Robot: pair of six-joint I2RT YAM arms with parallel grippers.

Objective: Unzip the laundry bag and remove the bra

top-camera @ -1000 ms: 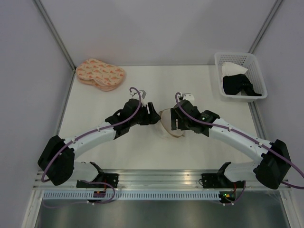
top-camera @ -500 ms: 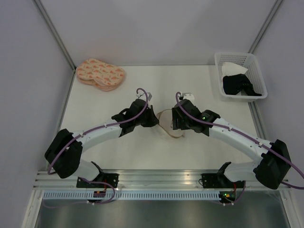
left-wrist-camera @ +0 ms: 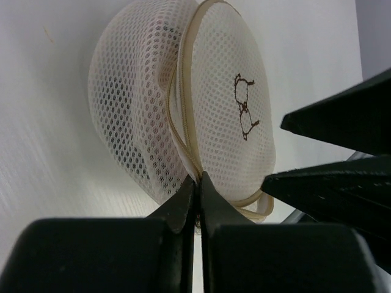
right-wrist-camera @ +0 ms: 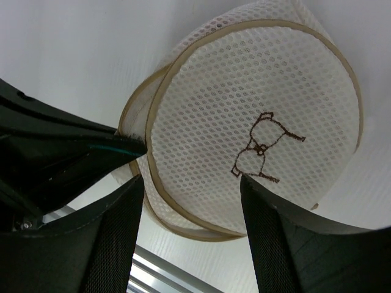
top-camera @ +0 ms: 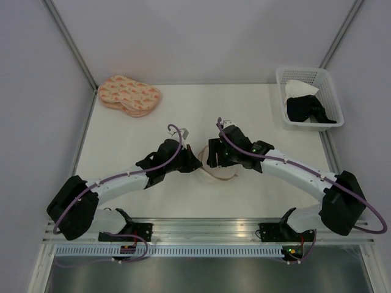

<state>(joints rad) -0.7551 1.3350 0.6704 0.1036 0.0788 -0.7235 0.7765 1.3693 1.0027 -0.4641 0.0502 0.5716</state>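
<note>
Bright, even, diffuse light fills the overhead view, and the white table carries only faint, soft-edged shadows. Both wrist views hold the bag sharp, while the near black fingers blur into featureless dark.

- A robot test lab: a bare white worktop boxed in by plain grey panels on metal posts.
- An aluminium rail with cabled arm mounts runs in front of both tools.
- Staged props: a lattice basket far beyond the right tool, patterned pads beyond the left tool.
</note>
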